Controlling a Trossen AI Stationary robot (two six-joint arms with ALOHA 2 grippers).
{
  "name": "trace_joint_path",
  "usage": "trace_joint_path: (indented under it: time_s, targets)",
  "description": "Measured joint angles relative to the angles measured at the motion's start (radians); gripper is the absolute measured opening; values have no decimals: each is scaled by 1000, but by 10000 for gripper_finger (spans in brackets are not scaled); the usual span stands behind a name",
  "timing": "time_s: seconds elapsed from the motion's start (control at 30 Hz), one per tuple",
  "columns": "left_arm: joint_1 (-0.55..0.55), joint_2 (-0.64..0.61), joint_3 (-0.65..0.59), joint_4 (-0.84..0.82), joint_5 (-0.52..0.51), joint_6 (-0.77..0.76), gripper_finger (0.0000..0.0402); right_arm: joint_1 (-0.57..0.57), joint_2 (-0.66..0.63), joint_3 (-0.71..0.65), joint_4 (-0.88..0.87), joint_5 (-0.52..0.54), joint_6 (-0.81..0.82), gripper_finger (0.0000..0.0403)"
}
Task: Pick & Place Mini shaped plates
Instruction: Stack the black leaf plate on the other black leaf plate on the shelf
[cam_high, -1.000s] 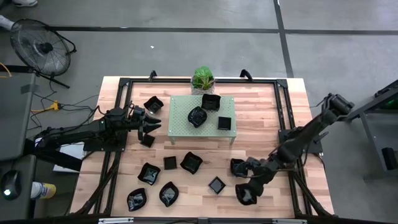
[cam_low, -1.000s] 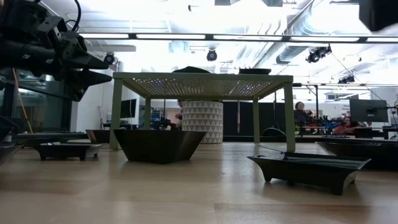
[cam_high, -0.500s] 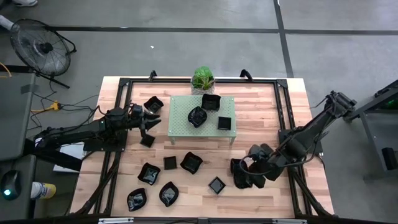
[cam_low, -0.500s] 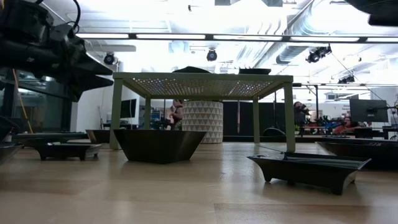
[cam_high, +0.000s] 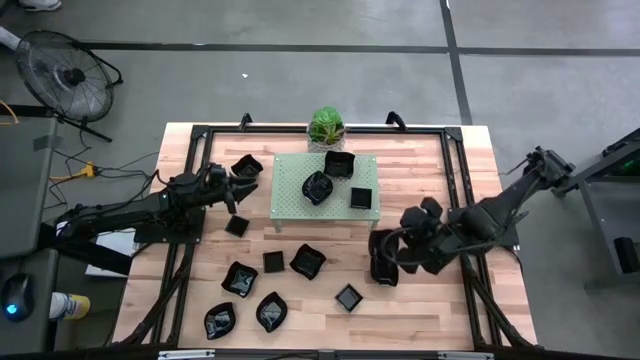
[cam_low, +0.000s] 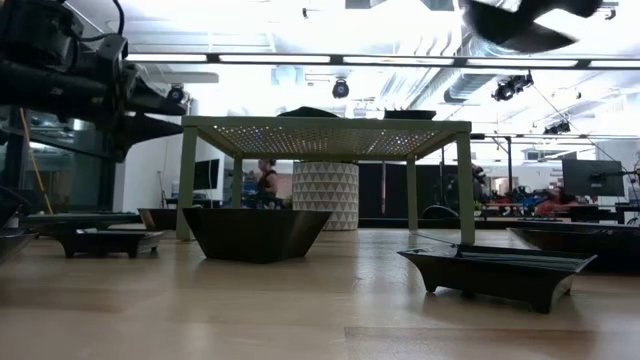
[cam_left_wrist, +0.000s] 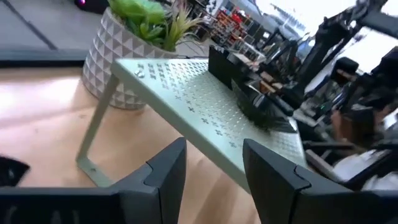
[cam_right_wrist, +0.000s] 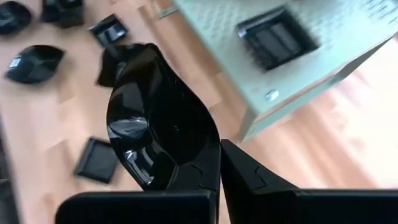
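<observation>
Rack already has three plates on it, so free space is tight. Your right gripper is clamped on a plate, held by the rim in the air near the rack's right end; a thin rim grip could slip or clip the rack edge. Left gripper hovers by the rack's left end, fingers apart, empty. Other plates lie on the table.

A rack stands mid-bench, with three plates on it and a plant behind it. More plates lie before and left of the rack. One plate is held near its right front corner.
</observation>
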Motion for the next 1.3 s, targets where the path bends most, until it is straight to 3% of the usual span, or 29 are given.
trace_joint_path:
  time_s: [0.27, 0.43, 0.7, 0.93, 1.13, 1.3]
  targets:
    - [0, 0, 0, 26, 30, -234, 156, -170, -1, 84, 14, 84, -249, 0]
    - [0, 0, 2, 138, -40, -281, 156, -290, -1, 128, 136, 103, -448, 0]
    - [0, 55, 176, 166, -146, 18, 156, -464, 23, 129, 428, 60, -678, 0]
    - [0, 232, 361, 106, -130, 188, 160, -585, 124, 128, 681, -31, -815, 0]
    - [0, 440, 526, 24, -169, 344, 212, -631, 207, 127, 837, -29, -876, 0]
    - [0, 577, 642, 2, -198, 453, 252, -665, 242, 127, 920, 53, -956, 0]
